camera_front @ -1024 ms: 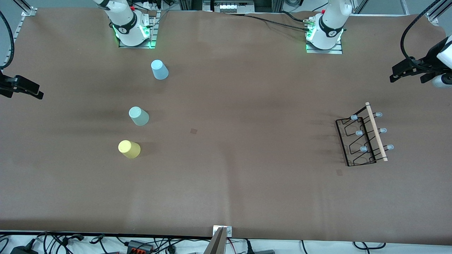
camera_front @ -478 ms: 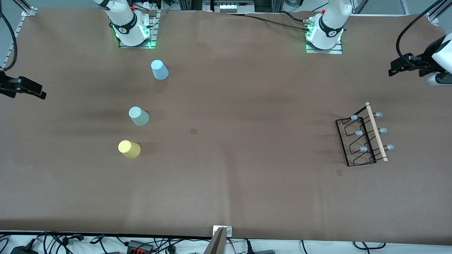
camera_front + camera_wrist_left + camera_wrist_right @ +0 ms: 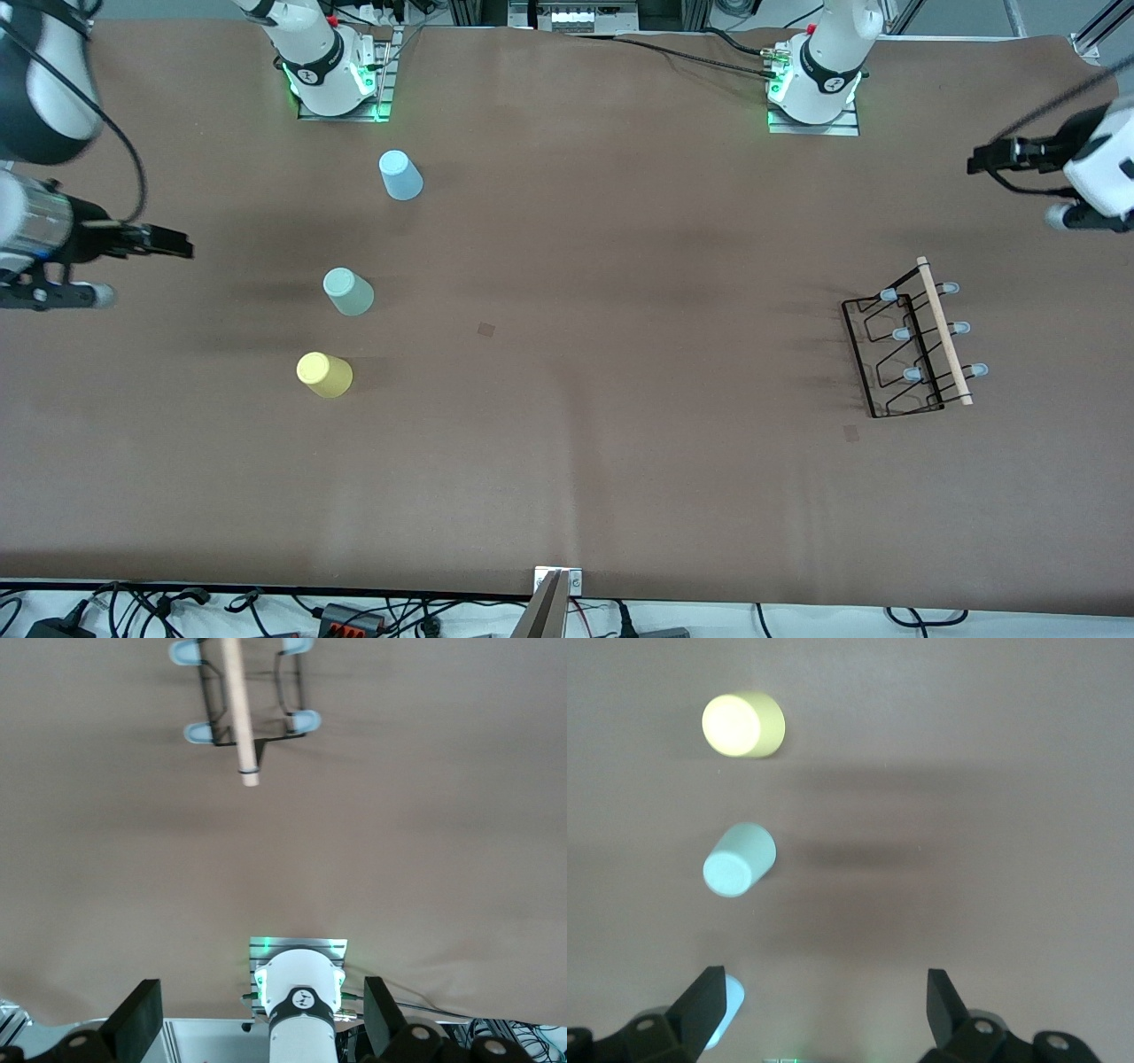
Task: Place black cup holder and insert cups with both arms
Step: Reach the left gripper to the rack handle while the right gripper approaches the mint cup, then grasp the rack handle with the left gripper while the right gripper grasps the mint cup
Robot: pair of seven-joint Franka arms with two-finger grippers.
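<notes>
The black cup holder (image 3: 912, 350) lies on the table toward the left arm's end, its wooden rod (image 3: 944, 330) on top. It also shows in the left wrist view (image 3: 244, 704). The light blue cup (image 3: 400, 175), mint cup (image 3: 348, 291) and yellow cup (image 3: 324, 374) stand apart toward the right arm's end. The right wrist view shows the yellow cup (image 3: 742, 724), the mint cup (image 3: 738, 859) and the blue cup (image 3: 728, 1008), which is partly hidden by a finger. My left gripper (image 3: 985, 161) (image 3: 261, 1019) is open and empty, away from the holder. My right gripper (image 3: 173, 242) (image 3: 824, 1001) is open and empty, apart from the cups.
The brown table (image 3: 567, 443) has both arm bases (image 3: 335, 75) (image 3: 815, 84) along its edge farthest from the front camera. Cables and a clamp (image 3: 554, 594) lie along the nearest edge. A wide stretch of table lies between the cups and the holder.
My right gripper has come in from the table's end toward the cups. My left gripper has shifted slightly toward the edge where the arm bases stand. Cups and holder have not moved.
</notes>
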